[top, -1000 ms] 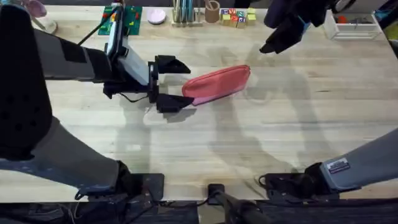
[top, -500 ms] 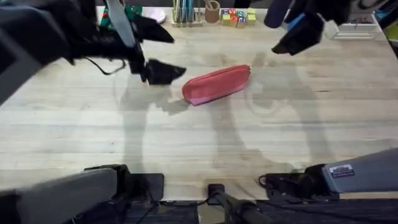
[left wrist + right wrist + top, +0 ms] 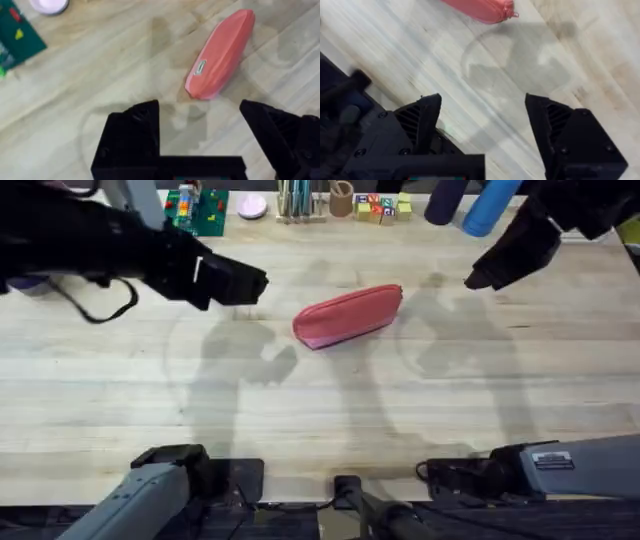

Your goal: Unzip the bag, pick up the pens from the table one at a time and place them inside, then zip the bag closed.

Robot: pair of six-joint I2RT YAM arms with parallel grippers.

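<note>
Bag: salmon-pink pouch [image 3: 348, 316] lying flat on the surface [image 3: 320, 420], zipped from the look of it, no pens visible on the planks around it.
Left gripper [image 3: 200, 132]: jaws released, spread wide, empty; bag ahead of the jaws and apart from them, near end [image 3: 200, 92] closest, label patch facing up.
Right gripper [image 3: 482, 127]: jaws released, wide apart, empty; bag end with a small tab [image 3: 510, 14] well ahead of the jaws, bare surface directly under them.
Arms overhead: left one [image 3: 235, 280] raised beside the bag's near-left end, right one [image 3: 490, 275] raised well off its far-right end.
Step in hand, judged: closing the task out, or starting on the zipper; not possible to tell which from the pouch alone.
If zipper work is due: pin the bag's near end between the left jaws, low and square to the fabric, before pulling.
Pull: bring the right jaws down over the tab, pinch the tab only, draw along the seam line.
Risk: light pouch sliding or twisting on the smooth surface if pulled unpinned.
</note>
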